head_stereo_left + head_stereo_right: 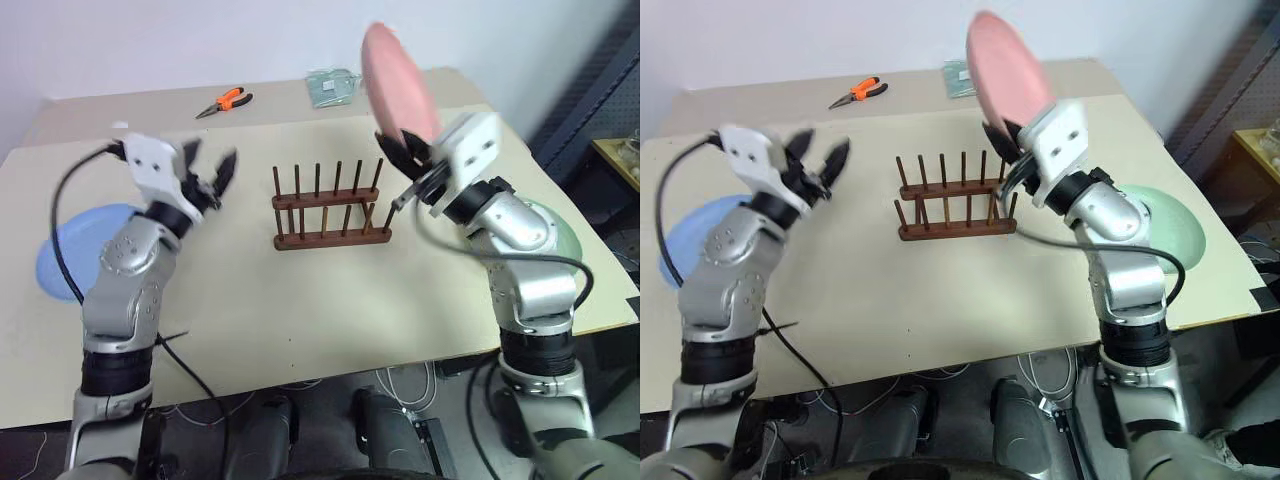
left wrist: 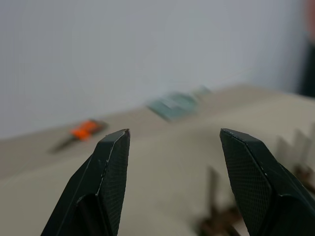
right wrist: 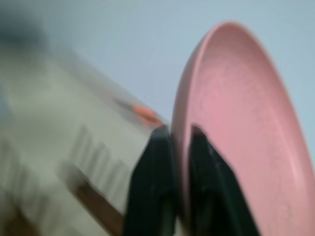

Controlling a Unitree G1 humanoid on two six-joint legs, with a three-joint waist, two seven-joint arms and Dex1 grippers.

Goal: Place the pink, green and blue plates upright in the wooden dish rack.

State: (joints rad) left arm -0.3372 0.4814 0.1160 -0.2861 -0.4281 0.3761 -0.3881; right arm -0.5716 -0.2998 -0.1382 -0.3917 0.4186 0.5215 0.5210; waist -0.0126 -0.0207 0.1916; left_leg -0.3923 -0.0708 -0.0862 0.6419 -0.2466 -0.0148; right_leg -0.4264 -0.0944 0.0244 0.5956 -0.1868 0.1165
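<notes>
— How are your arms set?

— My right gripper [image 1: 400, 152] is raised over the right end of the wooden dish rack [image 1: 331, 207], its fingers pinched tight on the lower rim of the pink plate [image 1: 398, 82]. The plate stands nearly on edge in the air, tilted a little, its top well above the pegs and clear of them. In my right wrist view the two black fingers [image 3: 152, 182] squeeze the rim between them, one on each face of the plate.

— And the left?

— My left gripper [image 1: 212, 170] hangs above the table [image 1: 300, 300], left of the rack and apart from it, pointing roughly toward it. Its fingers [image 2: 109, 177] stand spread with nothing between them; past them I see the blurred rack pegs and the far table edge.

— What is in the rack?

— No plate stands in it. Both rows of pegs are bare.

— Where are the other plates?

— The blue plate [image 1: 75, 245] lies flat on the table at my left, partly behind my left forearm. The green plate [image 1: 1170, 225] lies flat on the table at my right, partly behind my right arm.

— Anything else on the table?

— Orange-handled pliers [image 1: 225, 102] lie near the far edge, left of centre, and a small clear greenish packet [image 1: 332, 86] lies beside the far edge behind the rack.
</notes>
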